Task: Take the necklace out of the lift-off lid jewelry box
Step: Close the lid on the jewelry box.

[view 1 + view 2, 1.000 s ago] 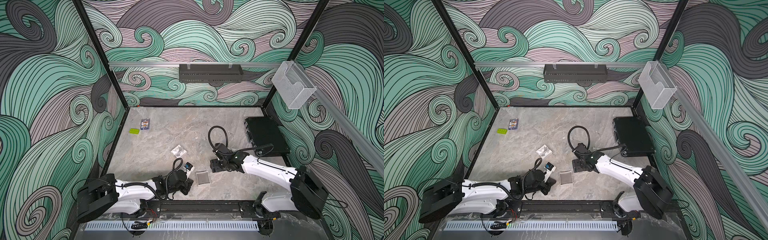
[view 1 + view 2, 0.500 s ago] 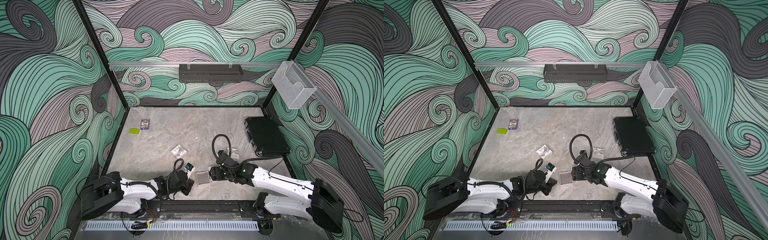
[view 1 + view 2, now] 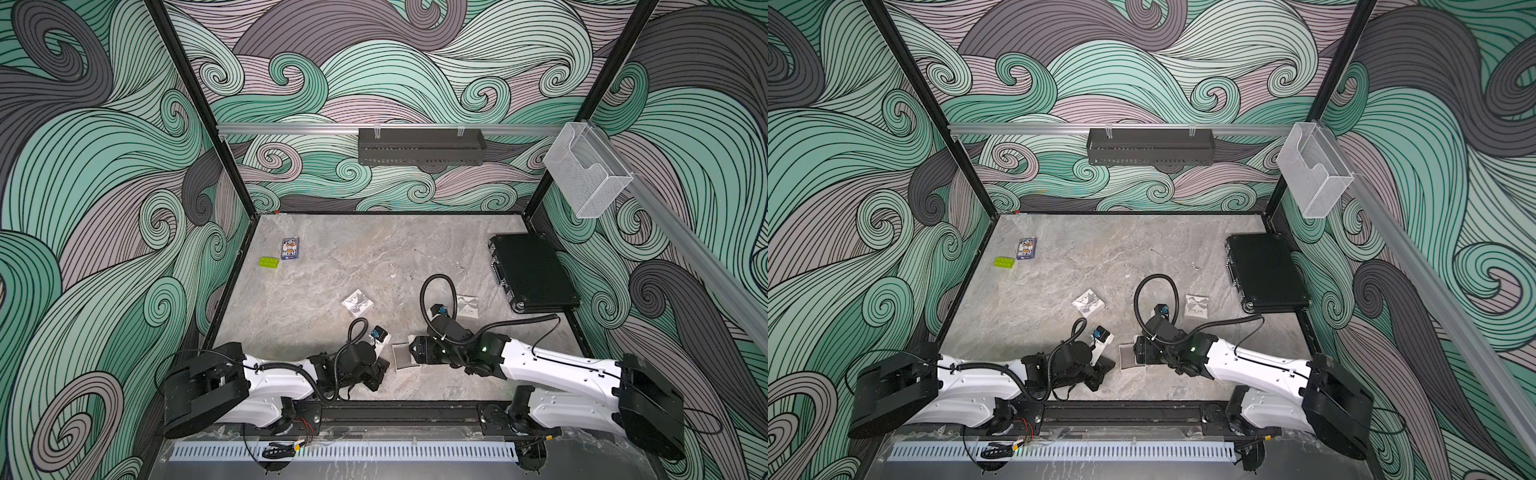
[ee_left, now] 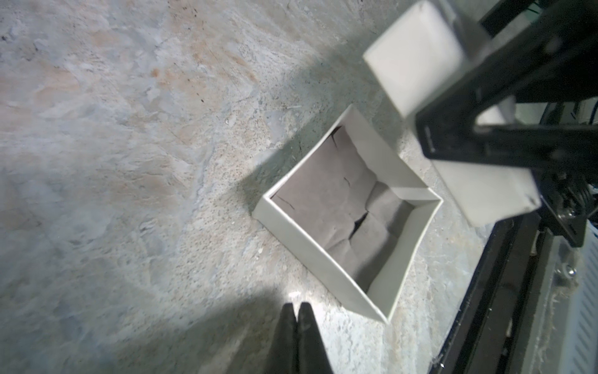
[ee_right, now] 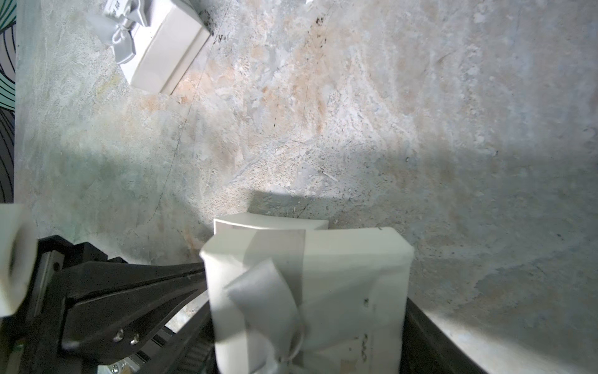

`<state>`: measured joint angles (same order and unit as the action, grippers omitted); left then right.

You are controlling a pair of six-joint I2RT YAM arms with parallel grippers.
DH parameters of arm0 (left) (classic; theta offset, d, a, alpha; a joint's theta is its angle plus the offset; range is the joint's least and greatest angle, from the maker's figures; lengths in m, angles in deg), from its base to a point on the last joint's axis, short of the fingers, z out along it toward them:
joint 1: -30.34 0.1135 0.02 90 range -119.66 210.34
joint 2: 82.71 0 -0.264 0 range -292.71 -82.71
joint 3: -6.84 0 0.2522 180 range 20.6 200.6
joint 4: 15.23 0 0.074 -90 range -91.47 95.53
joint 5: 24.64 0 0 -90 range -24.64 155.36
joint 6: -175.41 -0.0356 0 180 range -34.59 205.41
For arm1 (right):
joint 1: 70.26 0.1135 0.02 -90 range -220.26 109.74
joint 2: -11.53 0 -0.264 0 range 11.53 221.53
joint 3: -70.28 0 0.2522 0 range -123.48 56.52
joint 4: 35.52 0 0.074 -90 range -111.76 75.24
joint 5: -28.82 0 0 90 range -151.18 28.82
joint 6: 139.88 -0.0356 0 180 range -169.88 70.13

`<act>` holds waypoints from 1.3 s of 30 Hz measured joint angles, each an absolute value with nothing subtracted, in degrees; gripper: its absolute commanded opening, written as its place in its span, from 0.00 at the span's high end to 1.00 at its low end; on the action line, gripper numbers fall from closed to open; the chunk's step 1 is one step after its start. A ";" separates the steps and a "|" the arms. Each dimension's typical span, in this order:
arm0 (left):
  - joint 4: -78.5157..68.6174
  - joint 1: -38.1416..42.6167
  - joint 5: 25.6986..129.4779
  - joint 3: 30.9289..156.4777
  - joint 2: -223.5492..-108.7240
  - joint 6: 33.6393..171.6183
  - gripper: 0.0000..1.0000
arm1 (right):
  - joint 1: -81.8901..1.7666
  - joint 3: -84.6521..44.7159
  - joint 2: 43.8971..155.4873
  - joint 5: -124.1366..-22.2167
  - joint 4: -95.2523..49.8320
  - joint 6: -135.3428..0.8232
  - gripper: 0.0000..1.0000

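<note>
**White lid held off, chain out on the table**

White card and grey cloth is what you see at the front of the table (image 3: 332, 257). The little jewellery box (image 4: 349, 239) sits there with its top open, and the crumpled grey lining shows inside its white walls.

The right gripper (image 3: 417, 354) hangs just beside the box, on the side nearer the black case. Its jaws are spread wide and clamped on the lid (image 5: 339, 268), a white lid with a pale ribbon bow. One black finger (image 5: 136, 291) presses each flank.

The left gripper (image 4: 296, 323) lies low on the other side of the box, close to it but not touching. Its two fingers are pressed together with nothing between them.

The necklace (image 3: 440, 259) seems to be the thin chain lying loose on the stone-look surface. It is well away from the box, towards the black case (image 3: 534, 272) at the far right. It is faint in both top views, so I can't make out its clasp or pendant.

Two more white gift boxes, each with a bow, rest mid-table (image 3: 358, 302) (image 3: 465, 305). A green brick (image 3: 269, 262) and a pack of cards (image 3: 289, 248) sit together near the far left corner.
</note>
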<state>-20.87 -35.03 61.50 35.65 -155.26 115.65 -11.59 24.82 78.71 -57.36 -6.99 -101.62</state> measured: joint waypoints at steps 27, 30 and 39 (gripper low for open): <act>-21.24 -35.44 60.63 35.65 -156.14 115.95 1.00 | -9.12 25.34 79.86 -57.10 -10.38 -105.18 0.20; -21.28 -35.44 60.61 35.65 -156.14 115.95 1.00 | -8.97 25.34 80.15 -57.15 -10.64 -105.45 0.20; -21.28 -35.44 60.34 35.67 -156.14 115.95 1.00 | -8.70 25.34 81.85 -57.36 -11.93 -105.86 0.20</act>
